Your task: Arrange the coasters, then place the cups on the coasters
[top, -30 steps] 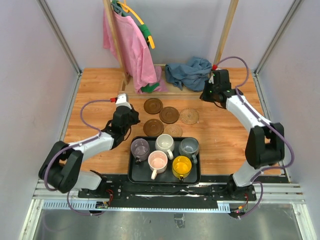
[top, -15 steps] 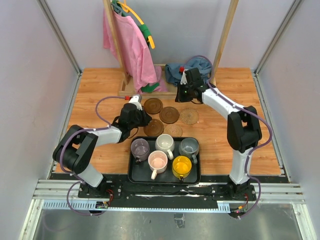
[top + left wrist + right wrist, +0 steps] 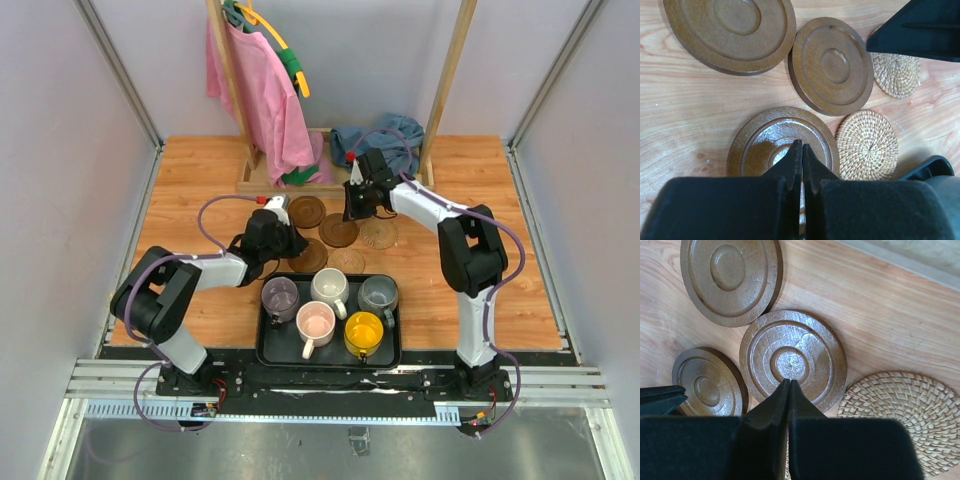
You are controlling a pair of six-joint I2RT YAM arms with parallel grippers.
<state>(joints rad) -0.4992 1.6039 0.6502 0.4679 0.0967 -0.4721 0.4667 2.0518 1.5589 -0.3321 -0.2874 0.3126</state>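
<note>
Three dark brown coasters [image 3: 306,211] [image 3: 338,230] [image 3: 308,255] and two woven coasters [image 3: 379,233] [image 3: 347,262] lie clustered on the wooden table. My left gripper [image 3: 285,240] [image 3: 802,145] is shut, its tips over the nearest dark coaster [image 3: 760,145]. My right gripper [image 3: 352,205] [image 3: 789,381] is shut too, its tips at the centre of the middle dark coaster [image 3: 805,345]. The purple-grey cup [image 3: 280,296], white cup [image 3: 329,288], grey-blue cup [image 3: 378,293], pink cup [image 3: 315,322] and yellow cup [image 3: 363,332] all stand on the black tray [image 3: 268,345].
A wooden clothes rack with a pink garment [image 3: 262,100] stands at the back. A blue cloth [image 3: 385,140] lies bunched beside its right post [image 3: 445,75]. Grey walls close in the table on both sides.
Both arms have swung in toward the coasters. The right gripper came from the back right, left and forward. The left gripper moved right. Both stayed shut.
</note>
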